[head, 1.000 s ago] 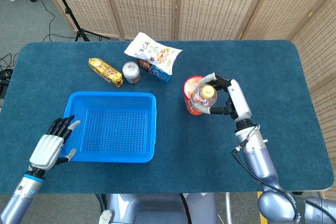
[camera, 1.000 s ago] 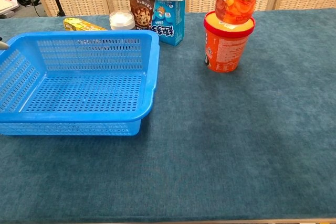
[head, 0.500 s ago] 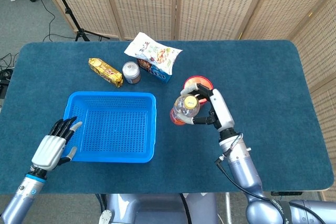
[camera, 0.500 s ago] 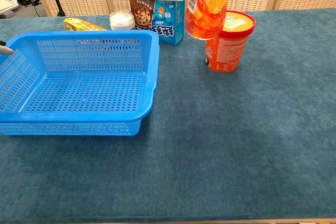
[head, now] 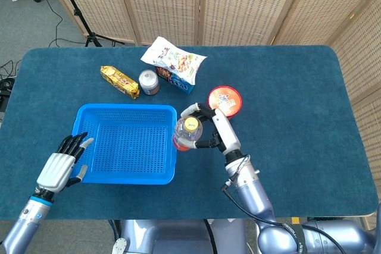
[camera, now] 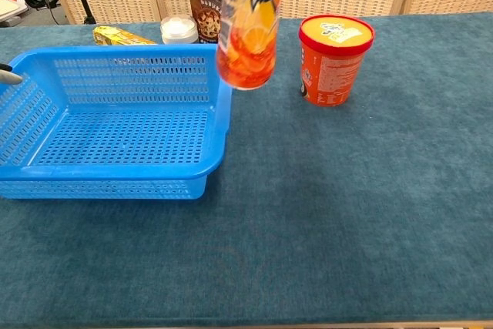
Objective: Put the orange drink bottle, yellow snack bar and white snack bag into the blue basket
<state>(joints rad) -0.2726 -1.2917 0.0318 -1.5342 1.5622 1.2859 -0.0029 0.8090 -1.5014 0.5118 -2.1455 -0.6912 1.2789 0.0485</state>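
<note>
Head view: right hand (head: 213, 130) grips the orange drink bottle (head: 186, 133), fingers wrapped round its upper body. Bottle held upright in the air, just at the right rim of the blue basket (head: 89, 115), off the table. Chest view: bottle (camera: 248, 25) hangs over the basket's right wall (camera: 223, 98); its base is clear of the rim. Clear plastic, orange liquid, yellow-orange label with orange-slice print, yellow cap seen from above.

Left hand (head: 61, 165) sits at the basket's left edge, holding nothing, fingers straight and slightly apart, tips at the rim. Only a fingertip shows in chest view.

Yellow snack bar (head: 119, 81) lies on the table behind the basket, beside a small white-lidded jar (head: 148, 82). White snack bag (head: 173, 59) rests atop a blue box (head: 177, 81), right of the jar. Orange lidded cup (head: 225, 99) stands right of the bottle, behind the right hand.
</note>
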